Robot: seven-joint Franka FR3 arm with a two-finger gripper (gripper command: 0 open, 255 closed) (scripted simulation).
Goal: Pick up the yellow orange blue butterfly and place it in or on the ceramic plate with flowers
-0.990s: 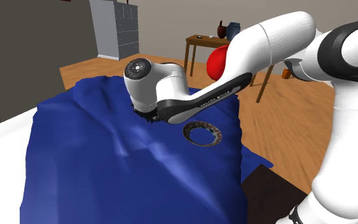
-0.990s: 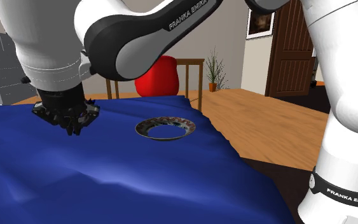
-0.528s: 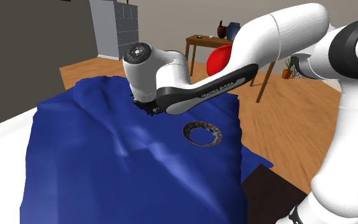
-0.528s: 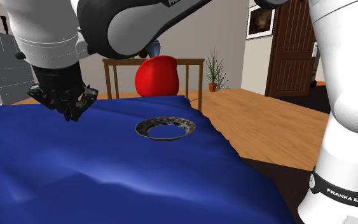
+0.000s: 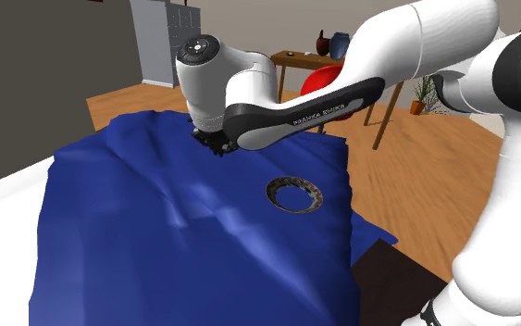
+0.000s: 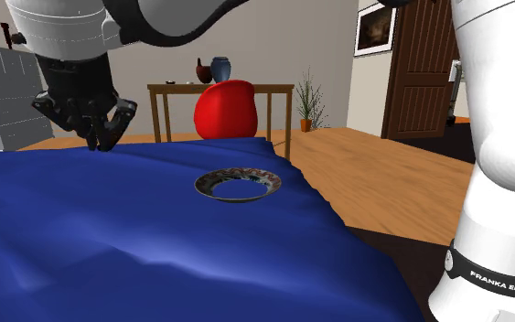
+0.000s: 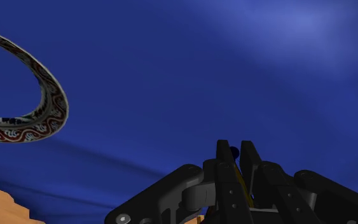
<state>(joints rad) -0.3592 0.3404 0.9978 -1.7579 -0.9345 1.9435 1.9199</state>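
The white arm has risen over the last second. In the shoulder view its wrist stands higher above the blue cloth than it did. In the second exterior view the hand has climbed from just over the folds to clear air and has drifted a little toward that view's left. The cloth covers the whole surface and lies as it lay before, with nothing left on it where the tool was working.

The ceramic plate has not moved. It rests flat on the cloth, well apart from the tool, toward the shoulder view's right and nearer the stand. In the second exterior view its patterned rim sits to the right of the raised hand, and the wrist view catches an arc of the same rim off to one side.

The tool is clenched, its two black fingers nearly meeting. The butterfly is pinched between them, showing only as a thin yellow sliver with a dark blue tip. In the outside views the tool hangs above the cloth and the butterfly is too small to make out.

By my reading the pick is done. The carry across to the plate and the release over it remain, and so slim a hold could slip on the way.
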